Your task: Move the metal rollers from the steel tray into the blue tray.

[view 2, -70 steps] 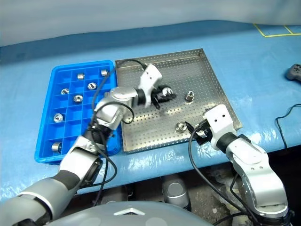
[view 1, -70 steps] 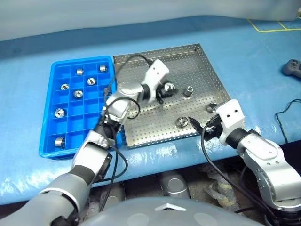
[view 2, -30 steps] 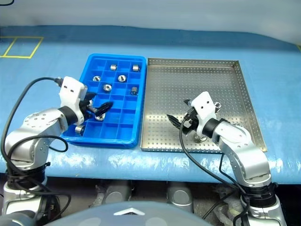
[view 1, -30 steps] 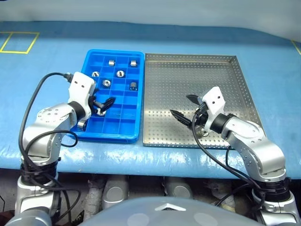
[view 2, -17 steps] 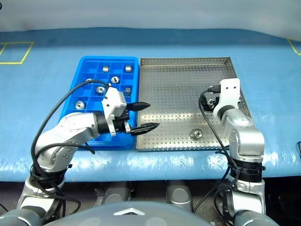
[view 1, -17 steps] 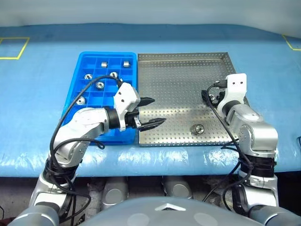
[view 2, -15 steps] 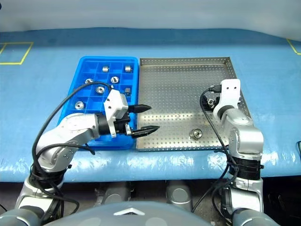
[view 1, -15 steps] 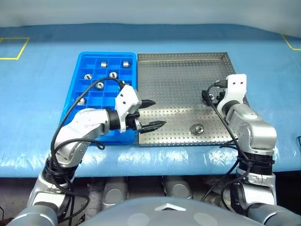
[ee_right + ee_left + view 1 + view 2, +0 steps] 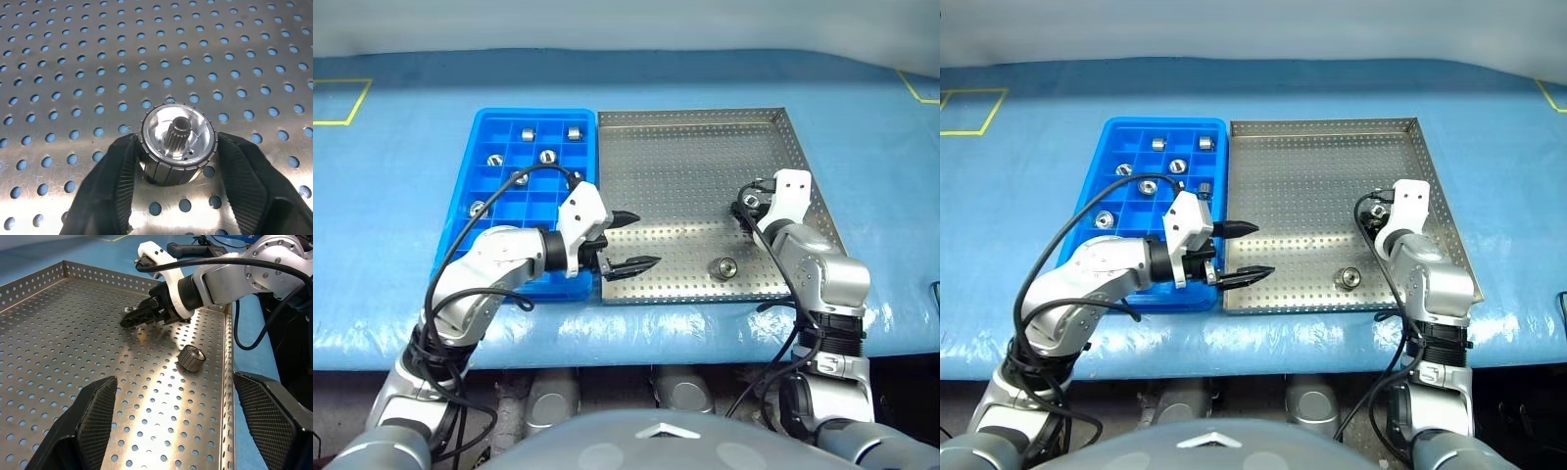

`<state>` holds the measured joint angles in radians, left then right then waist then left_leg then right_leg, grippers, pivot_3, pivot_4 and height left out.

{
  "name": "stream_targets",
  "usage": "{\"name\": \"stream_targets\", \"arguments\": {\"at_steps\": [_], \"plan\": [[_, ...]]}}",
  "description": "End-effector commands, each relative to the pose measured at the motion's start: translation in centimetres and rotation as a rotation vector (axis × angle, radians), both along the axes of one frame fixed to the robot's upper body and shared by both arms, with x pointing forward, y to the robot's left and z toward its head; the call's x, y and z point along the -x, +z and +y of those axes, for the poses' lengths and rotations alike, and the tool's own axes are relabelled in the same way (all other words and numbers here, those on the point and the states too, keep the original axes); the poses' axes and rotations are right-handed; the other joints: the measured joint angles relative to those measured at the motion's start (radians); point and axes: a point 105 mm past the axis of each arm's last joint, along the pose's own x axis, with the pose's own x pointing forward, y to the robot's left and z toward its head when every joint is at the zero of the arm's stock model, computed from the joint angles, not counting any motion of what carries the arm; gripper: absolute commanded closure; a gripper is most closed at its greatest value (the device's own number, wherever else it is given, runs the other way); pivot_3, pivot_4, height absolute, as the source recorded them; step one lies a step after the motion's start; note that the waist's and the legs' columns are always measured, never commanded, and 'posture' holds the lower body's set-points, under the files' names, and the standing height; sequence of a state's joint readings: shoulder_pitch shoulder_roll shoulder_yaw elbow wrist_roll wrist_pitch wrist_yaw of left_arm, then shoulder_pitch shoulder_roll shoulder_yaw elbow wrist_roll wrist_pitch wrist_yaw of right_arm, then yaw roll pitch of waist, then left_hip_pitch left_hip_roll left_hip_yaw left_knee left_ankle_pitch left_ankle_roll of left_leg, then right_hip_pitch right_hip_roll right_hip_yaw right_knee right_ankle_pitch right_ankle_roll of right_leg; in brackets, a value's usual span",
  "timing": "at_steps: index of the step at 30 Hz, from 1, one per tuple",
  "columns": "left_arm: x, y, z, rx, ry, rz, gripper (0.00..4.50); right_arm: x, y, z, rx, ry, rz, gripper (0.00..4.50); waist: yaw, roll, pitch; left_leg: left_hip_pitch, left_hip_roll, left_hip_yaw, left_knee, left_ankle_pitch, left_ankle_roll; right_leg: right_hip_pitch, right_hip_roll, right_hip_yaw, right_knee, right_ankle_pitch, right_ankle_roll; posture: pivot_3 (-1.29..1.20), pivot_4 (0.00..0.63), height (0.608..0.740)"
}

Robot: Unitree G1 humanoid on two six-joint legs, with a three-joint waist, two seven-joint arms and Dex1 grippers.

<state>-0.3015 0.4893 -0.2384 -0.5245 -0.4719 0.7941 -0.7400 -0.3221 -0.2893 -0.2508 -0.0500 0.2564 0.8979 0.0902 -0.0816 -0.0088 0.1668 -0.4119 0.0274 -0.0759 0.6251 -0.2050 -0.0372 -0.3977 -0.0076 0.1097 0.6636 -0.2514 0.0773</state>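
1. Closest to the robot, the left gripper (image 9: 632,240) hangs over the seam between the two trays, fingers wide apart and empty, pointing across the near part of the steel tray (image 9: 685,147).

2. Just past that, one loose roller (image 9: 726,266) sits on the perforated metal near the front rim, not touched by anything. The left wrist view has it too, standing on its end.

3. A bit further in on the right side, the right gripper (image 9: 745,204) is down on the steel tray with its pads clamped on a second roller (image 9: 178,144). The right wrist view is really clear here: both black fingers squeeze the ribbed sides, and the roller's hollow centre faces the camera. It looks like it's still resting on the tray, so I'd call this grabbed but not lifted.

4. The blue tray (image 9: 460,211) sits on the left, touching the steel one. I count roughly six rollers in its far compartments; the arm and cable cover the near ones, so can't be sure.

5. So my read is most of the job is done, two rollers left to move.

6. Everything sits on a blue table cover (image 9: 401,313), a bit shiny and wrinkly at the front edge. Yellow tape lines (image 9: 340,101) mark the far corners.
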Motion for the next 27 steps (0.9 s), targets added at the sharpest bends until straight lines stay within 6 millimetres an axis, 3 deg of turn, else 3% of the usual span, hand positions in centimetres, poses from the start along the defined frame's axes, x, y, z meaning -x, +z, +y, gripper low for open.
{"name": "stream_targets", "arguments": {"at_steps": [1, 8, 11, 13, 27], "plan": [[-0.1, 0.5, 0.2, 0.007, 0.009, -0.037, 0.37, -0.5, 1.7, -0.3, 0.017, 0.006, -0.071, 2.23, 0.000, 0.000, 0.000, 0.000, 0.000, 0.000, 0.000, 0.000, 0.000, 0.000, 0.000, 0.000, 0.000, 0.000, 0.000, -0.02, 0.150, 0.740], [-0.1, 0.4, 0.7, 0.008, 0.043, -0.036, 0.37, -0.7, 3.1, 0.6, 0.031, 0.053, -0.129, 2.23, 0.002, 0.000, 0.000, 0.000, 0.000, 0.000, 0.000, 0.000, 0.000, 0.000, 0.000, 0.000, 0.000, -0.001, 0.001, -0.01, 0.150, 0.740], [-0.8, 0.9, 2.2, 0.018, 0.121, -0.049, 0.37, -0.9, 4.4, 2.7, 0.016, 0.139, -0.175, 2.23, -0.002, 0.000, 0.000, 0.000, 0.000, 0.000, 0.000, 0.000, 0.000, 0.000, 0.000, 0.000, 0.000, -0.001, 0.001, 0.00, 0.150, 0.740], [-1.1, 1.0, 3.2, 0.014, 0.172, -0.054, 0.37, -1.1, 4.8, 2.9, 0.025, 0.137, -0.186, 2.23, -0.002, 0.000, 0.000, 0.000, 0.001, 0.000, 0.000, 0.000, 0.000, -0.001, 0.000, 0.000, 0.001, -0.001, 0.002, 0.01, 0.150, 0.740], [-0.9, 1.0, 2.9, 0.013, 0.168, -0.058, 0.37, -1.1, 1.0, 0.0, 0.092, 0.029, -0.054, 2.23, 0.019, 0.000, 0.000, 0.000, 0.000, 0.000, -0.001, 0.000, 0.000, 0.000, -0.001, 0.000, -0.001, 0.000, 0.000, 0.02, 0.150, 0.740]]}}
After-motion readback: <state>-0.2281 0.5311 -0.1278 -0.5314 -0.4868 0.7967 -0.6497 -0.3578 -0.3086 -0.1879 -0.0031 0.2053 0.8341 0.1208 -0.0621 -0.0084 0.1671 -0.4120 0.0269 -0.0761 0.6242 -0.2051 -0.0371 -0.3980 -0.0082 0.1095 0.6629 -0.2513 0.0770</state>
